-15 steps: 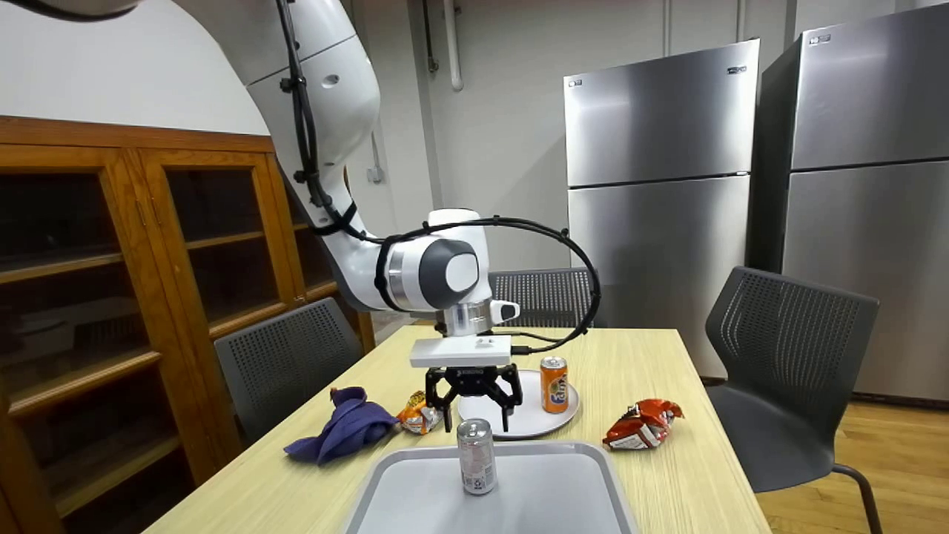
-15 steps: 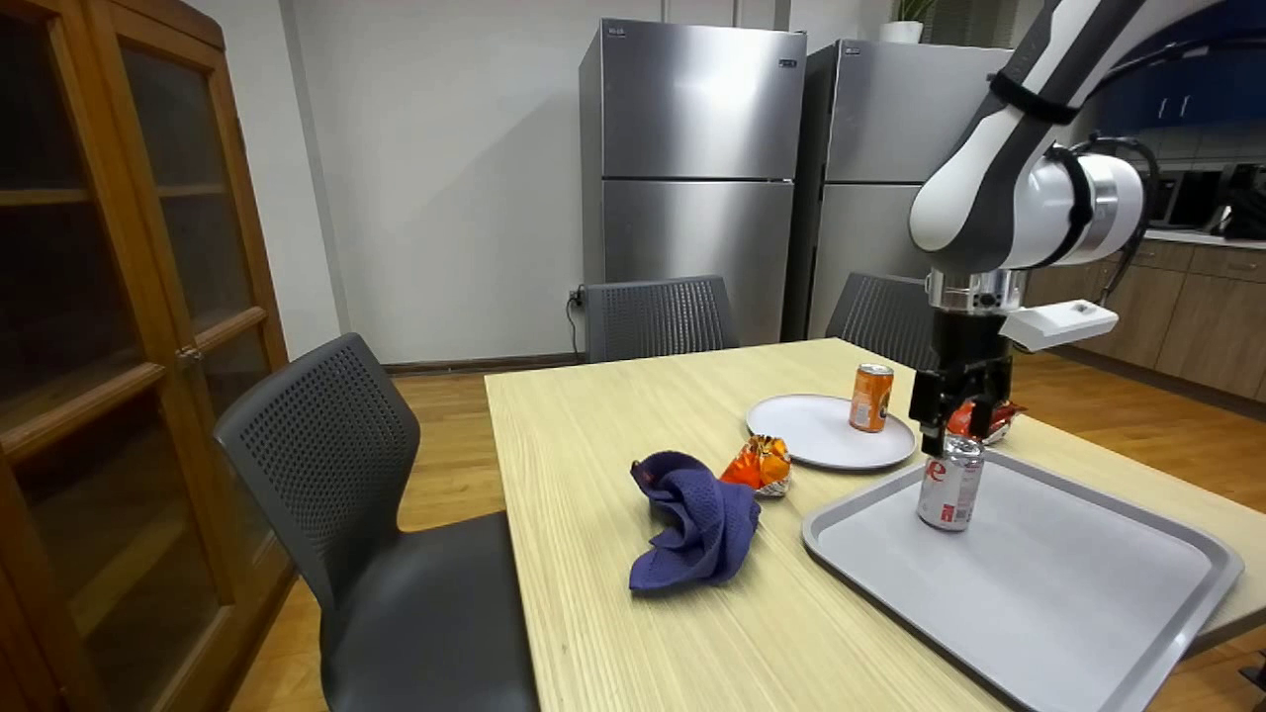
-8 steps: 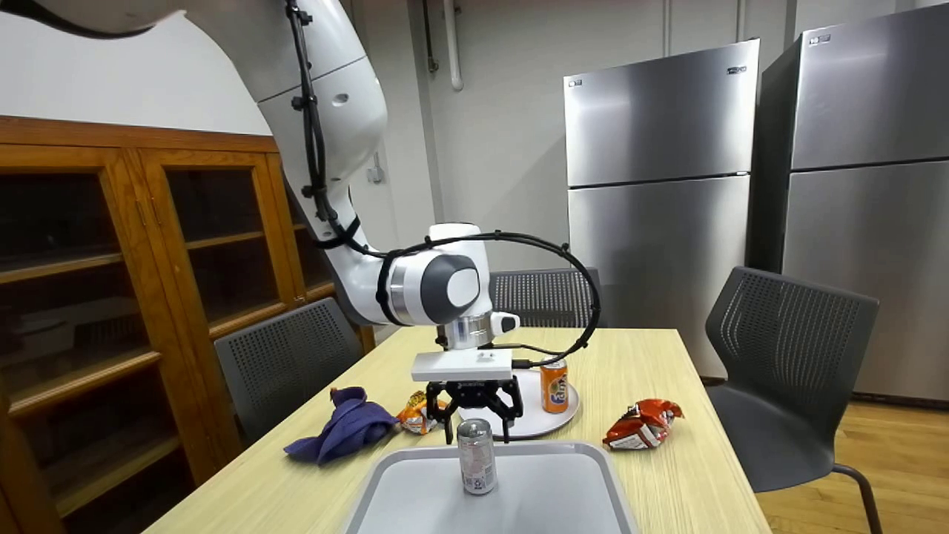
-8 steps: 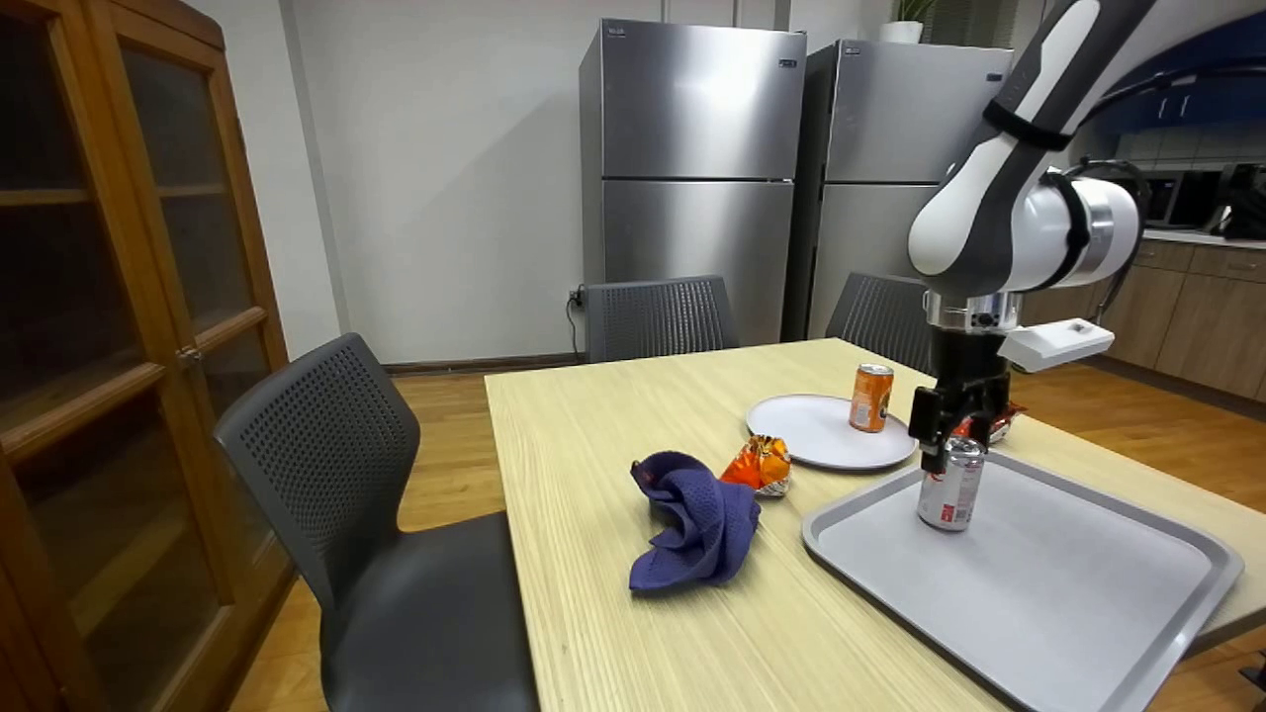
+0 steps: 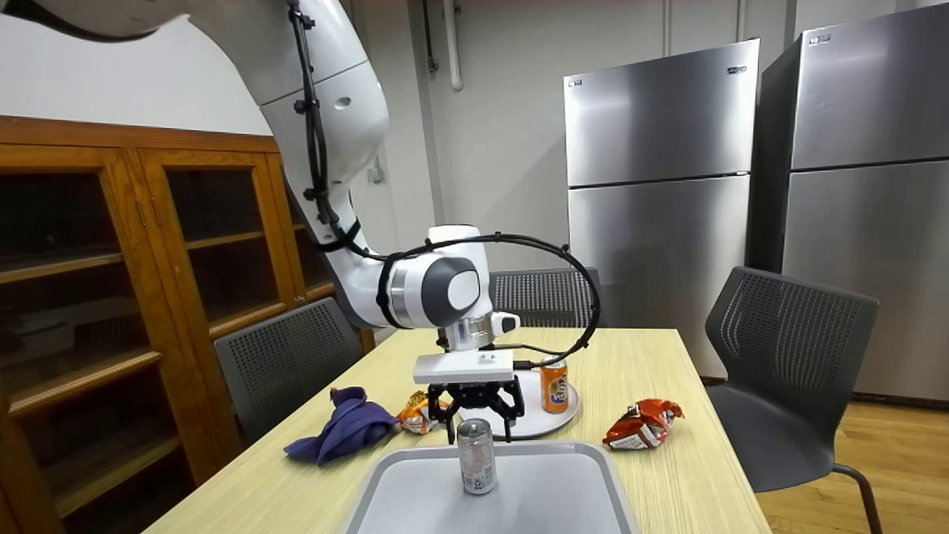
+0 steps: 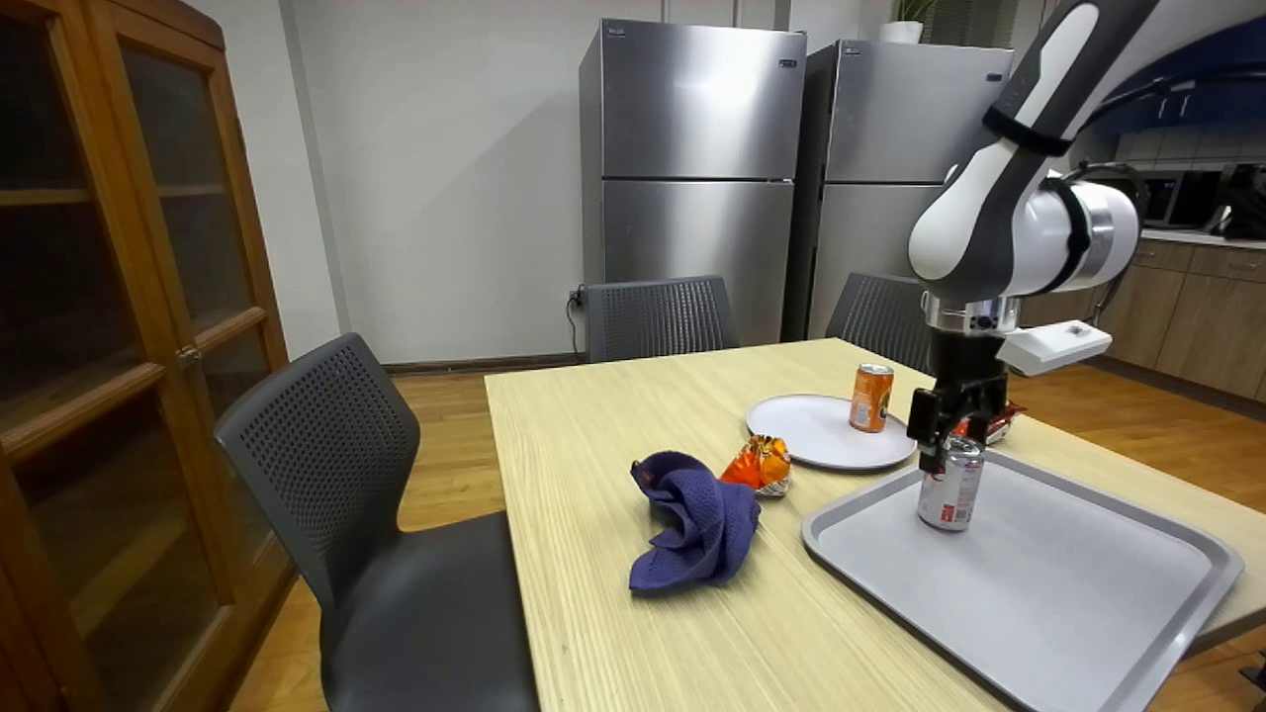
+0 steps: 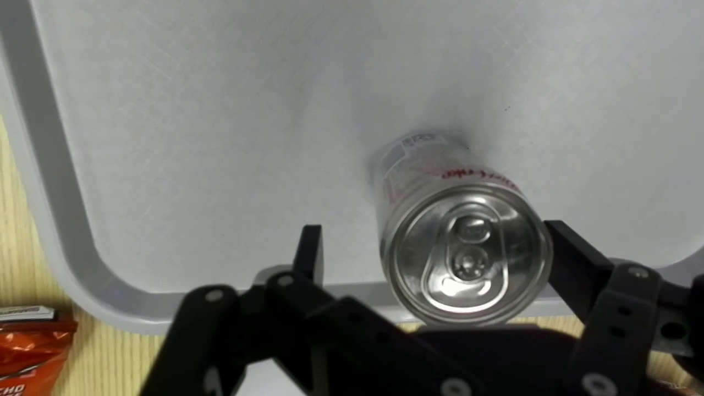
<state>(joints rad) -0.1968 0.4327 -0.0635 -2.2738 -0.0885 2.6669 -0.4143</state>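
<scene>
My gripper (image 5: 479, 434) points down and is open. It is low over the grey tray (image 5: 415, 512), with its fingertips near the top of a silver soda can (image 5: 477, 471). The can stands upright on the tray in both exterior views (image 6: 945, 499). In the wrist view, the can's top with its pull tab (image 7: 467, 264) lies between the two fingers of the gripper (image 7: 437, 247). The right finger there (image 7: 575, 264) looks very close to the can's rim; I cannot tell whether it touches. The left finger (image 7: 309, 253) has a visible gap to the can.
A round plate (image 6: 791, 425) with an orange Fanta can (image 6: 871, 398) stands behind the tray. A purple cloth (image 6: 697, 519), an orange wrapper (image 6: 760, 465) and a red snack bag (image 5: 643, 424) lie on the table (image 6: 593, 435). Chairs (image 5: 786, 371) stand around it.
My gripper has come down beside the can's top, mostly in the first half second, and has barely moved since. The fingers stay apart. The can and other things have not moved.
</scene>
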